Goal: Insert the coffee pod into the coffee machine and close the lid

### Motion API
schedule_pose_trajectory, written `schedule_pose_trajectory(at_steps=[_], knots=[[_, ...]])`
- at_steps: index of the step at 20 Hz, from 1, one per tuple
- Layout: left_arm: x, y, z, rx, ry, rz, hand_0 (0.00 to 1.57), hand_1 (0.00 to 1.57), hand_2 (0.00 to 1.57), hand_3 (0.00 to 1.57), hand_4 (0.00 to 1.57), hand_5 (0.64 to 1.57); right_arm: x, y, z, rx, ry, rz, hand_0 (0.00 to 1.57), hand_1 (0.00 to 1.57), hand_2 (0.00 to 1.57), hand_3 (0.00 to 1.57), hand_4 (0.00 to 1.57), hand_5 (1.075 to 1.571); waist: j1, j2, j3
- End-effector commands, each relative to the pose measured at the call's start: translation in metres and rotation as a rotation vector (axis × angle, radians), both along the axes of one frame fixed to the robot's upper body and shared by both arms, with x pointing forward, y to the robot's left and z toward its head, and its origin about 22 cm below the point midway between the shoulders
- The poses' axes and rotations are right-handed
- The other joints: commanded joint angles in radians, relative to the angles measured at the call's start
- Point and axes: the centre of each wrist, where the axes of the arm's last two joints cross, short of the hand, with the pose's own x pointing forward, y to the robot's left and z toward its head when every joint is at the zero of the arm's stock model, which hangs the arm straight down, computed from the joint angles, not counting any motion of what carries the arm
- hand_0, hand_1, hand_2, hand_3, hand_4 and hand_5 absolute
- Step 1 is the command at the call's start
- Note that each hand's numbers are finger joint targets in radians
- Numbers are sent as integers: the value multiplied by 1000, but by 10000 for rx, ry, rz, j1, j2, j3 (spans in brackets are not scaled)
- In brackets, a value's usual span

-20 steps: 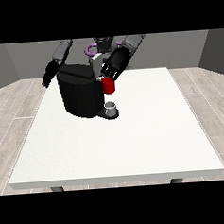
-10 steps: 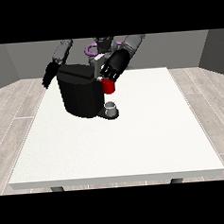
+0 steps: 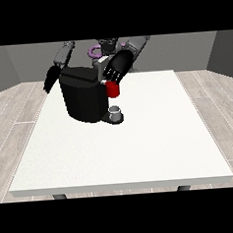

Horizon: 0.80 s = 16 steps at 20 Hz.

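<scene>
Presently, operator, you have these items before you, each placed relative to the coffee machine [image 3: 82,98].

Item: coffee machine, black and boxy, standing on the white table [image 3: 140,146] towards its far side and the view's left. Its dark top slopes, with a pale strip at the edge nearest the view's right.

Item: a red thing at the machine [image 3: 113,89], sitting against the machine's upper side at the view's right.

Item: a small grey thing [image 3: 116,111], cup-shaped, on the machine's low base, directly below the red thing. You cannot tell whether it is the coffee pod, and the pod shows plainly nowhere else.

Item: the hand at the view's right [image 3: 117,68], black, hanging just above the red thing and at the machine's top corner. Its fingers point down towards the machine and lie fairly straight and slightly spread; you see nothing pinched between them.

Item: the hand at the view's left [image 3: 50,79], black, hanging beside the machine's far upper corner, apart from the table. You cannot tell how its fingers lie.
</scene>
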Motion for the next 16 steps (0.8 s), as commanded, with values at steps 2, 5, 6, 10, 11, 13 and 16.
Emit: schedule_pose_trajectory(at_steps=[2,5,6,10,11,13,16], knots=[[0,3,-18,-65,-555,70,1180,1180,1198,1170,351,1571,-9,-7,-11,-133,29,41,0,0,0,0,0,1571,-149,-25,11],[-1,0,6,567,-846,551,1225,1225,1244,1157,0,1571,1,-7,4,-14,-271,198,0,0,0,0,0,1571,-347,193,15],[0,-11,-4,826,-787,493,1209,1209,1228,1132,0,1571,-4,6,-7,-44,-118,29,0,0,0,0,0,1571,-279,97,14],[-2,10,-12,1562,-1227,295,1173,1173,1194,1066,0,1571,3,4,18,35,-158,-91,0,0,0,0,0,1571,-204,214,8],[-5,30,12,1443,-1422,359,1162,1162,1190,1068,0,1571,4,-6,20,-128,-395,53,0,0,0,0,0,1571,-307,614,10],[-2,15,-12,1508,-1045,81,1173,1173,1170,1017,0,1571,0,-3,3,-134,-299,-147,0,0,0,0,0,1571,66,373,12],[-2,8,17,1080,-1458,135,1115,1115,1136,1016,0,1571,8,12,16,14,-577,-45,0,0,0,0,0,1571,-109,703,13]])
